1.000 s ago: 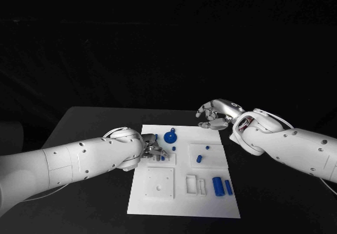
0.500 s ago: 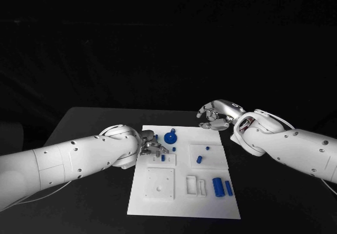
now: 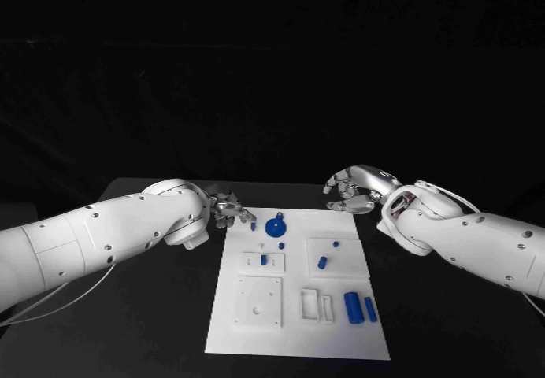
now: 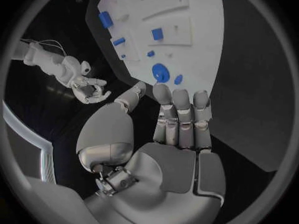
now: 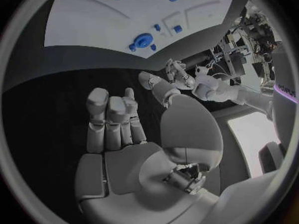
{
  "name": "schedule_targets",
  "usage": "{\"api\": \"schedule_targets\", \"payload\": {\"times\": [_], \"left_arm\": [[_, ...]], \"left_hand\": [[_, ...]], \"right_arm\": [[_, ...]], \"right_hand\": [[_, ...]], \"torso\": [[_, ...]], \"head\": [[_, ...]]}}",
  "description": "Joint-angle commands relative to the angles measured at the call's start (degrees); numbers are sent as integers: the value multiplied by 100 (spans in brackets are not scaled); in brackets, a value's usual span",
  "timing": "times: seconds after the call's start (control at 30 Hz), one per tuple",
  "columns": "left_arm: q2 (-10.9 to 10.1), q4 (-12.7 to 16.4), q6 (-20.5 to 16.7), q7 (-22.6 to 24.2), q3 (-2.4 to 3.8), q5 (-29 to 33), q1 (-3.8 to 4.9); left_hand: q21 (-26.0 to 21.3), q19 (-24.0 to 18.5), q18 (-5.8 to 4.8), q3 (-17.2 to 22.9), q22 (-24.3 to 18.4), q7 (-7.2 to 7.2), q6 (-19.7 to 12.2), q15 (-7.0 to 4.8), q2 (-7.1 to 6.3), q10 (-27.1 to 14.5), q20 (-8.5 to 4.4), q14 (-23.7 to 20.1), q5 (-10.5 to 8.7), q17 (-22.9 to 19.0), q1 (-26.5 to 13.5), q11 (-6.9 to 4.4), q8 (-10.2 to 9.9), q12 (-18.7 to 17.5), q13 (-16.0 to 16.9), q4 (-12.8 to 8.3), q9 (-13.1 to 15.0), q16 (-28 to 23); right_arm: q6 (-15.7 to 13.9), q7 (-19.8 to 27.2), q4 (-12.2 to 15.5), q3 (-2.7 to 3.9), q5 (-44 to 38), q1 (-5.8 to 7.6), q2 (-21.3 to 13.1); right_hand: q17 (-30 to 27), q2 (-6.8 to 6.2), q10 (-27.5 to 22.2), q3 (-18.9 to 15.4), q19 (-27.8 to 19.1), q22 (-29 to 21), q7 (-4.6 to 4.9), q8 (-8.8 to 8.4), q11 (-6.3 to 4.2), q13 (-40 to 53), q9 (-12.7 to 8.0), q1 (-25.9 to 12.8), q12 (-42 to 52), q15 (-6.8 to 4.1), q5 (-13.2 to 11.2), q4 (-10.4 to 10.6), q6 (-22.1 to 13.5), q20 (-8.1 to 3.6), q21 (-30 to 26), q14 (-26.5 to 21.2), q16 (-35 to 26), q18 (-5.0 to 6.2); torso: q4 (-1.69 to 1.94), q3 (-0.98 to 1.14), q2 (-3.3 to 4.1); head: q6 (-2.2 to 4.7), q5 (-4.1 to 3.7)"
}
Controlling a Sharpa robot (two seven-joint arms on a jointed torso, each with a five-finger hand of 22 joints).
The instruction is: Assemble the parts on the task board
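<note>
The white task board lies in the middle of the table. Blue parts lie on it: a round disc at the far end, a small peg standing in the left raised plate, two short pieces on the right plate, and two cylinders near the right edge. My left hand hovers off the board's far left corner, fingers partly curled and empty. My right hand hangs past the far right corner, holding nothing. The disc lies just to the right of my left fingertips.
A square white plate with a hole and narrow slots sit on the board's near half. Black table stretches on both sides of the board. My left hand appears in the right wrist view, beyond the board's edge.
My left hand has lifted off the left raised plate and drawn back to the far left corner, leaving the blue peg standing there. The right hand has barely moved.
</note>
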Motion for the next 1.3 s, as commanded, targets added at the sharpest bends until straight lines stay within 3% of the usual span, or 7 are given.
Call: {"api": "schedule_targets", "payload": {"times": [0.03, 0.3, 0.53, 0.77, 0.97, 1.3], "left_arm": [[181, -305, 219, 70, -2, 163, 9], [699, -1191, 1004, -34, -4, -180, 8], [1014, -1711, 1314, -79, -7, -432, 3], [1167, -1914, 1544, -90, -9, -499, 0], [1290, -2090, 1668, -108, -13, -506, -21], [1353, -2244, 1609, -55, -14, -491, -53]], "left_hand": [[-38, -3, -77, -16, -14, 5, -6, 23, 39, -106, -754, 45, 25, -15, -35, 86, -19, -52, -9, 125, -38, -47], [-51, 30, -76, -81, -13, 6, -37, 11, 81, -46, -773, 94, 12, -14, -158, 84, -48, -66, 7, 351, -100, -35], [-42, 41, -72, -169, 4, 9, -60, 6, 92, -7, -789, 118, 2, 4, -243, 86, -55, -44, 39, 465, -127, 0], [-34, 45, -67, -242, 22, 3, -39, 0, 109, 1, -802, 118, -3, 16, -307, 82, -33, -35, 63, 546, -133, 21], [-30, 39, -65, -291, 34, -2, -22, -5, 109, 5, -809, 112, -6, 23, -346, 78, -17, -31, 78, 595, -137, 34], [-34, 25, -64, -317, 42, 1, -34, -3, 122, -6, -814, 92, -7, 25, -366, 81, -17, -38, 86, 638, -146, 35]], "right_arm": [[11, 20, 7, 2, 7, -1, 11], [18, 20, 35, 2, 7, 0, 35], [24, 22, 39, 3, 7, 0, 57], [24, 21, 58, 3, 6, 0, 68], [24, 24, 63, 3, 4, 0, 85], [21, 25, 71, 3, 4, 0, 89]], "right_hand": [[6, -47, -27, -17, 7, 78, 68, -1, -15, -6, 3, -28, 22, -35, 41, 17, -13, -27, -34, 17, -22, 353], [6, -44, -26, -17, 8, 77, 68, -1, -15, -6, 3, -27, 23, -35, 45, 19, -14, -27, -34, 18, -21, 353], [6, -42, -25, -17, 9, 77, 69, -1, -15, -7, 3, -27, 23, -35, 49, 21, -15, -27, -34, 19, -21, 353], [7, -41, -24, -18, 10, 77, 69, -2, -15, -7, 3, -26, 24, -35, 51, 22, -16, -28, -33, 20, -21, 353], [7, -40, -23, -18, 11, 77, 69, -2, -15, -8, 2, -25, 25, -35, 53, 22, -17, -28, -33, 21, -21, 353], [7, -41, -23, -19, 12, 77, 69, -2, -14, -8, 3, -23, 25, -34, 55, 23, -18, -29, -33, 22, -21, 353]], "torso": [[-11, -3, 21], [-25, -14, 48], [-68, -24, 100], [-99, -24, 131], [-98, -30, 131], [-98, -22, 127]], "head": [[24, 3], [35, 15], [71, 38], [87, 66], [82, 58], [75, 36]]}}
